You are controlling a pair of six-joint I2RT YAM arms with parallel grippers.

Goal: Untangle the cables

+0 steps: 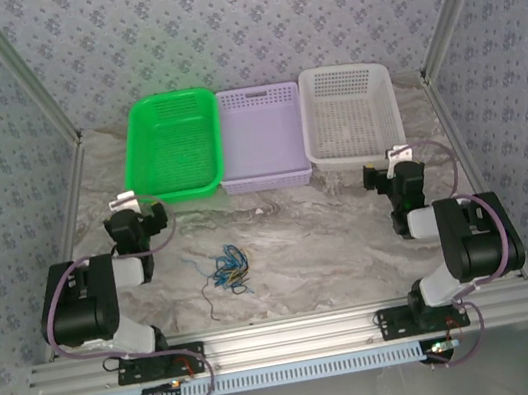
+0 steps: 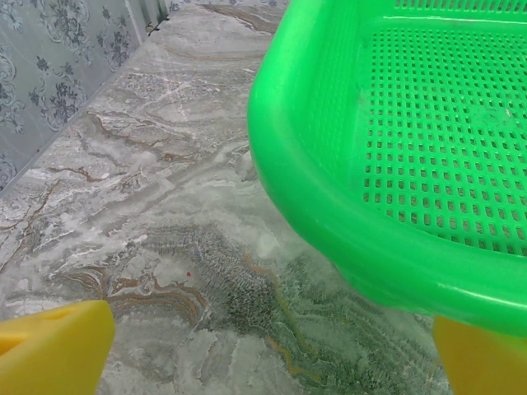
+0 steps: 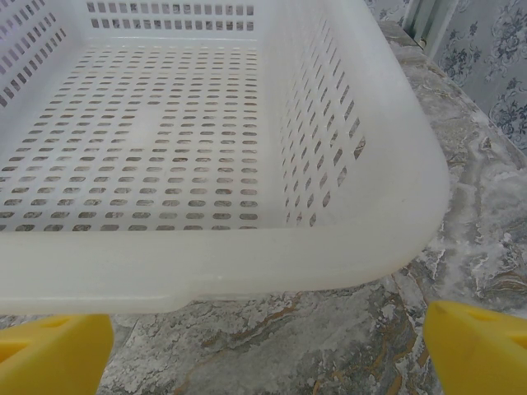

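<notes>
The cables (image 1: 227, 267) lie as one small tangle of thin blue, black and yellow-olive wires on the marble table (image 1: 312, 240), near the front between the two arms. My left gripper (image 1: 139, 206) hovers well left of and behind the tangle, just in front of the green basket. In the left wrist view its yellow fingertips (image 2: 49, 350) stand wide apart, so the left gripper (image 2: 268, 362) is open over bare marble. My right gripper (image 1: 390, 164) sits far right of the tangle. It (image 3: 263, 354) is open too, with nothing between its fingertips (image 3: 478, 350).
Three empty baskets stand in a row at the back: green (image 1: 172, 147), purple (image 1: 259, 137), white (image 1: 351, 112). The green basket's rim (image 2: 329, 214) is close ahead of the left gripper, the white basket's rim (image 3: 247, 255) close ahead of the right one. Patterned walls enclose the table.
</notes>
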